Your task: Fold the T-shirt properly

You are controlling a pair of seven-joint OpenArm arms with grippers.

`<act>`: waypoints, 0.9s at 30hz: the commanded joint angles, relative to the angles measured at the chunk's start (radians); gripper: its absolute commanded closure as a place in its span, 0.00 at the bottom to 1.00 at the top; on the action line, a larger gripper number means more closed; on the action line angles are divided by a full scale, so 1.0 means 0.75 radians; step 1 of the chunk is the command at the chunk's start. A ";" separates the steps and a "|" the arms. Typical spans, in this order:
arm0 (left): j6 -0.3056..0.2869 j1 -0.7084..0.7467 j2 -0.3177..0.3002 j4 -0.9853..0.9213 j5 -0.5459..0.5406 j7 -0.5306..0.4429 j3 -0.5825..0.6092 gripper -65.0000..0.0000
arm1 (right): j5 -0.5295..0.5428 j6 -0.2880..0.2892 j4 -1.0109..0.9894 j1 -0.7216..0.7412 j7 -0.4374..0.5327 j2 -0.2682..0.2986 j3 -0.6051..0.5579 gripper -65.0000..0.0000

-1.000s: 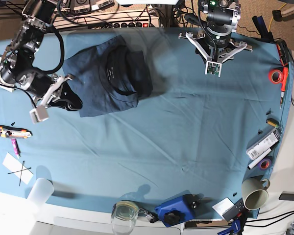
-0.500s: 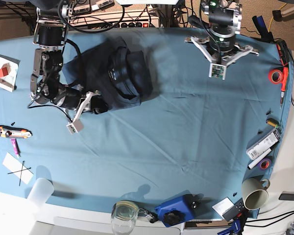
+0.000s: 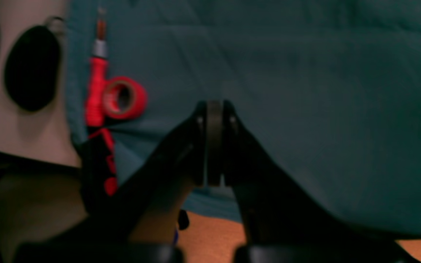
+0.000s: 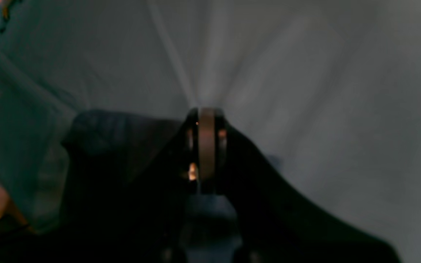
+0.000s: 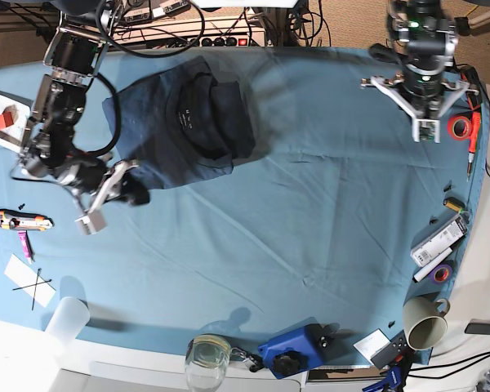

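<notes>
The dark navy T-shirt (image 5: 180, 131) lies folded at the back left of the teal tablecloth (image 5: 310, 212), collar up. In the right wrist view it is a dark mass (image 4: 101, 153) left of the fingers. My right gripper (image 5: 137, 194) (image 4: 205, 111) sits just off the shirt's front left corner, shut, with nothing seen between its fingers. My left gripper (image 3: 214, 106) is shut and empty above bare cloth near the table's back right. In the base view it shows there, far from the shirt.
A red tape roll (image 5: 460, 126) (image 3: 124, 98) and a red screwdriver (image 5: 472, 143) (image 3: 95, 91) lie at the right edge by the left arm. Markers and a mug are front right, a glass (image 5: 207, 355) and a blue tool (image 5: 294, 349) at the front, a box cutter (image 5: 23, 219) at the left.
The shirt, bunched up half a second ago, now lies flatter. The right gripper has drawn back to the front left and shut. The left arm has swung right toward the tape roll and shut.
</notes>
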 commanded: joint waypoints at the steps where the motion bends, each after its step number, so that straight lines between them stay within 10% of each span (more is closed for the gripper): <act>1: -0.002 0.005 -0.011 0.021 -0.019 -0.033 -0.025 1.00 | 0.014 0.006 0.038 0.013 0.004 0.022 0.020 1.00; 27: -0.074 0.275 -0.137 -0.011 -0.291 0.058 -0.179 1.00 | 0.100 0.019 0.497 -0.910 -0.043 0.017 0.045 1.00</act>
